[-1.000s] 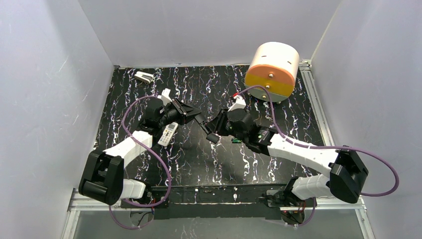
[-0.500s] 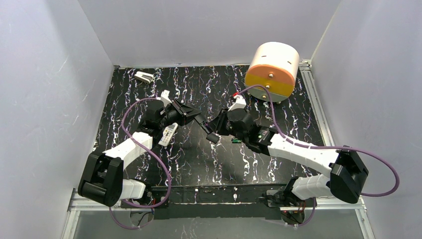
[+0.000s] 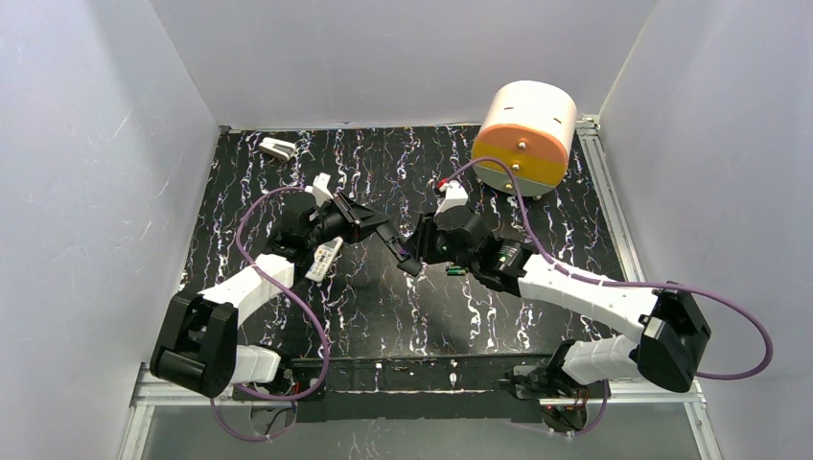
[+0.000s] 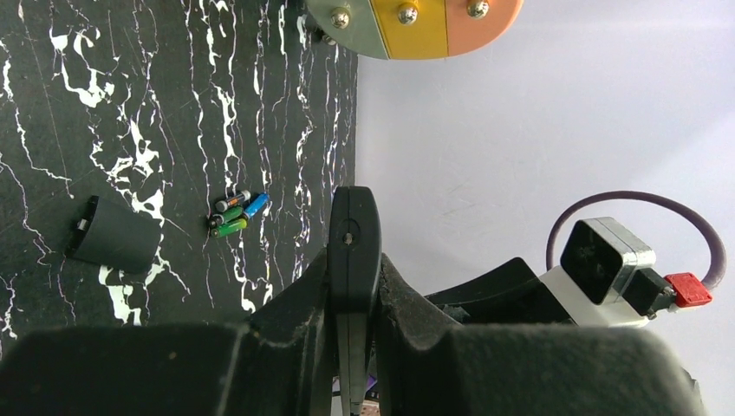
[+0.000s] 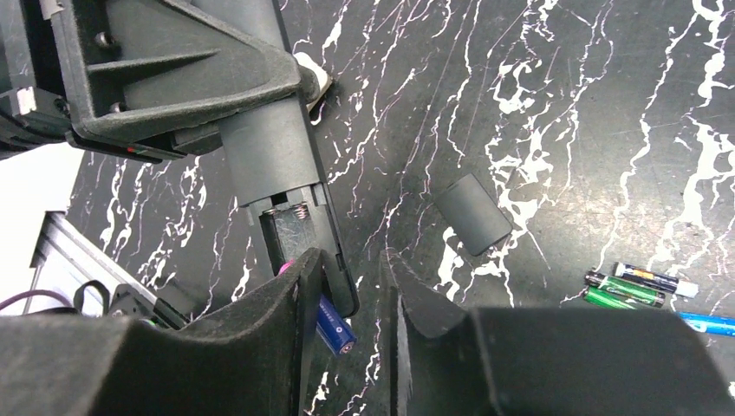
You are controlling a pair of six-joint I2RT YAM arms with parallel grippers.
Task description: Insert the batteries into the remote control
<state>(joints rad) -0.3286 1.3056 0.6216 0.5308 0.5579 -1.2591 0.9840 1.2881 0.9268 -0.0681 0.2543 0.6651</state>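
Edging closer, right end effector (image 5: 351, 257), jaws apart, seemingly seats blue battery (image 5: 334, 328) into black remote control (image 5: 269, 165) clamped by left end effector (image 4: 353, 282).

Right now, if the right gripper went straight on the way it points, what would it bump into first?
Probably the black remote held by the left gripper: its open battery bay, a blue battery partly in it, lies ahead of the right gripper. Depth is unclear; one finger might miss it.
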